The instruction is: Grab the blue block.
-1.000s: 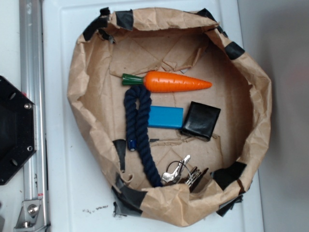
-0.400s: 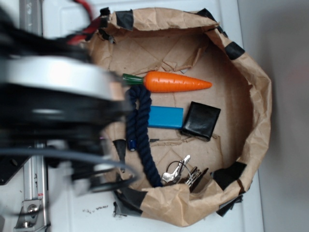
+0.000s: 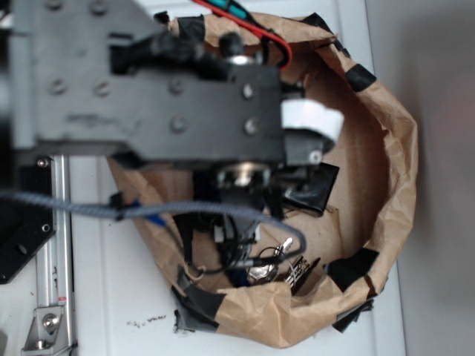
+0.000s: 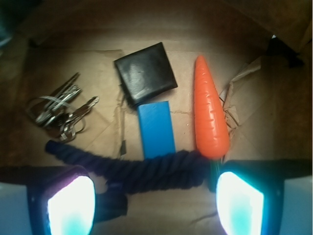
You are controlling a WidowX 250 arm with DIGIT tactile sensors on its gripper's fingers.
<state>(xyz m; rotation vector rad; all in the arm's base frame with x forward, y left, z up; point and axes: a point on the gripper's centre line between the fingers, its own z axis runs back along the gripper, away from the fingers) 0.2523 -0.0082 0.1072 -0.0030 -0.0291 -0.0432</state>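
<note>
Bench (image 3: pixel 111 297): white, carrying a brown paper bowl (image 3: pixel 393 148).
Bowl floor: blue block (image 4: pixel 156 129) between pouch (image 4: pixel 145 73) and rope (image 4: pixel 146 171).
Gripper (image 4: pixel 155 205): wide open, empty.

- One blue block (image 4: pixel 156 129).
- One orange carrot (image 4: pixel 209 115).
- One black square pouch (image 4: pixel 145 77).
- One dark navy rope (image 4: pixel 146 170).
- One bunch of keys (image 4: pixel 57 111); how many keys cannot be counted.
- One brown paper basin (image 3: pixel 390 159).
</note>
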